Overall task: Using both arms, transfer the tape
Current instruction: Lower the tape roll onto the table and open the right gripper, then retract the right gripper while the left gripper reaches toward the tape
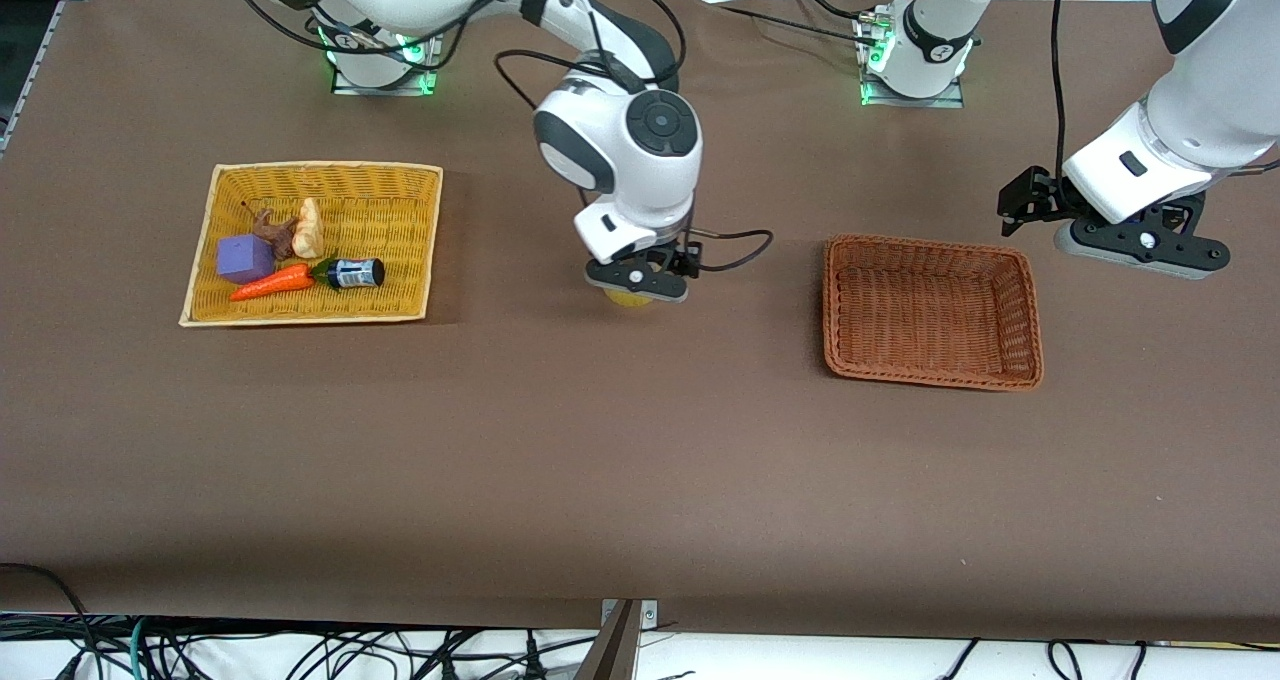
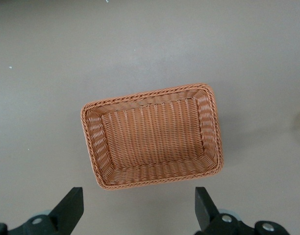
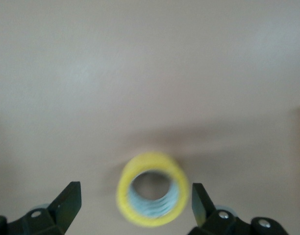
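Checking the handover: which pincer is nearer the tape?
Right. The right pincer hangs open directly over the tape, fingers either side. The left pincer waits open toward the left arm's end, by the brown basket.

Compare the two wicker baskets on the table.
The yellow wicker basket, toward the right arm's end, is pale and shallow and holds a purple cube, carrot and small dark bottle. The brown wicker basket, toward the left arm's end, is darker, deeper and holds nothing. Both are rectangular.

Right pincer (image 1: 637,280) hides most of the tape (image 1: 628,299).
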Motion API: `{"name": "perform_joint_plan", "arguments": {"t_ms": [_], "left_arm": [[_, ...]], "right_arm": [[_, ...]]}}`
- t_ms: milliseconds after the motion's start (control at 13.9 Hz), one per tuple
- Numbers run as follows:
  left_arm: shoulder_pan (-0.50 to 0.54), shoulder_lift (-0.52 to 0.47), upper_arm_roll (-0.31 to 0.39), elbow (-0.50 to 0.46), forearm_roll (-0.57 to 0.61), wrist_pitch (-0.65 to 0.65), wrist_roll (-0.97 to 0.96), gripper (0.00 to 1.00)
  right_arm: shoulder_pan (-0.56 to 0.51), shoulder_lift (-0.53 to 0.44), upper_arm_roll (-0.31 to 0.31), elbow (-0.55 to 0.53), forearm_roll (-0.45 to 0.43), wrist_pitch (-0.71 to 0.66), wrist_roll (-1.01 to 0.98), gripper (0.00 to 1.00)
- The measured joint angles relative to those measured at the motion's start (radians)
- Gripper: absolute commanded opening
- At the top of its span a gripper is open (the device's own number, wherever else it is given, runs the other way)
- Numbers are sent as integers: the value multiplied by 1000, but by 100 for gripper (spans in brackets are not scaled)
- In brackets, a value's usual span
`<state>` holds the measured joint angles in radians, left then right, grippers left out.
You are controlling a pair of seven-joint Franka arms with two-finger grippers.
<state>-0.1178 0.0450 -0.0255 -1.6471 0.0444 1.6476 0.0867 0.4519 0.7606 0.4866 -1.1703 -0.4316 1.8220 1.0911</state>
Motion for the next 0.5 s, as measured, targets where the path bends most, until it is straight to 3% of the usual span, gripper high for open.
{"name": "perform_joint_plan", "arguments": {"t_ms": [215, 502], "left_arm": [[0, 0, 0, 0, -9, 0, 0, 100], [-2, 0, -13, 1, -55, -1, 0, 100]], "right_arm": [[-181, -48, -4, 3, 10, -57, -283, 100], [-433, -125, -4, 10, 93, -120, -631, 100]]}}
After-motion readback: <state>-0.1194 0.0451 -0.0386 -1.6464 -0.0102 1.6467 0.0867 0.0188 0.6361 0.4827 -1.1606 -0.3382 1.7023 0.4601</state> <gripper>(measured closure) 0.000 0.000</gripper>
